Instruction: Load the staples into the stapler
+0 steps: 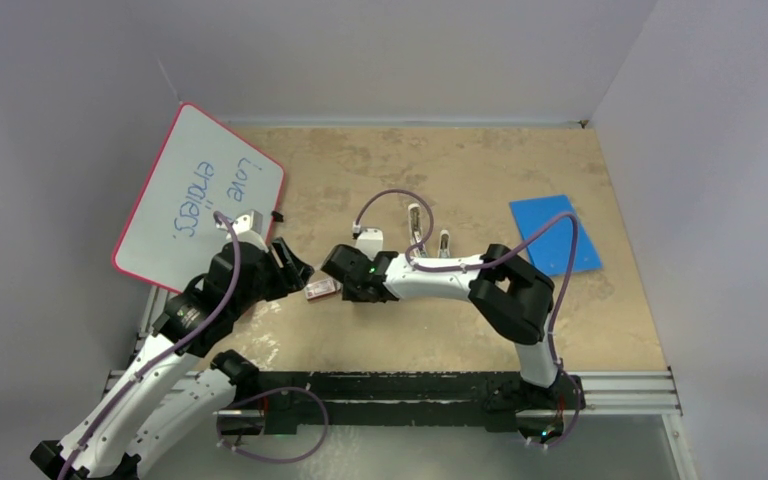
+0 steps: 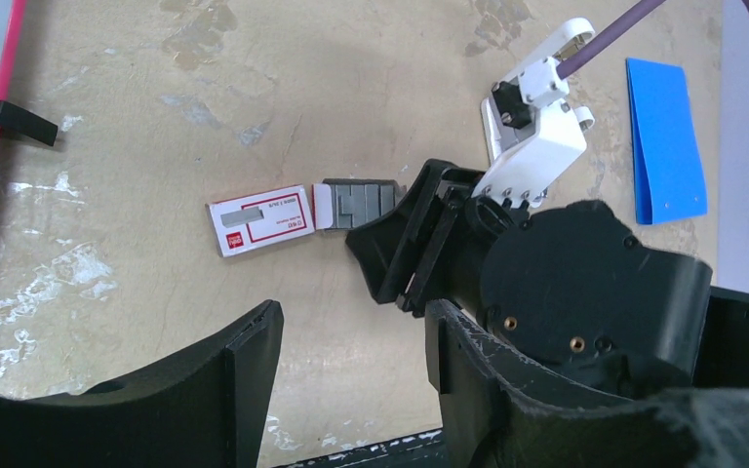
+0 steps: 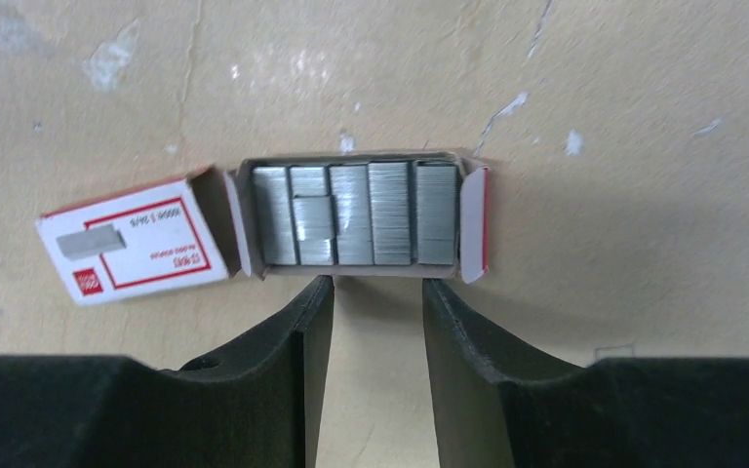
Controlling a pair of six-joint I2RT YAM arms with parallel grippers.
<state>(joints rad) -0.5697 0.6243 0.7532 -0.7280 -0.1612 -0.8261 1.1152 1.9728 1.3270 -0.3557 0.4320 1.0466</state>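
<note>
The staples [image 3: 354, 214] are showing silver-grey with fine ribbing. Their tray [image 3: 475, 224] is showing white with a red end flap. At left of the frame, the cardboard sleeve [image 3: 137, 244] is showing white with a red border and a grey staple picture. The tabletop [image 3: 595, 117] is looking mottled tan. The whiteboard [image 1: 200, 195] at upper left is carrying a pink-red rim and blue handwriting.

The staples [image 3: 351, 214] are grey ribbed metal with a dull sheen. Their box [image 3: 137, 244] is matt red-and-white cardboard. The tan surface [image 3: 595, 117] looks mottled, scuffed and matt.
</note>
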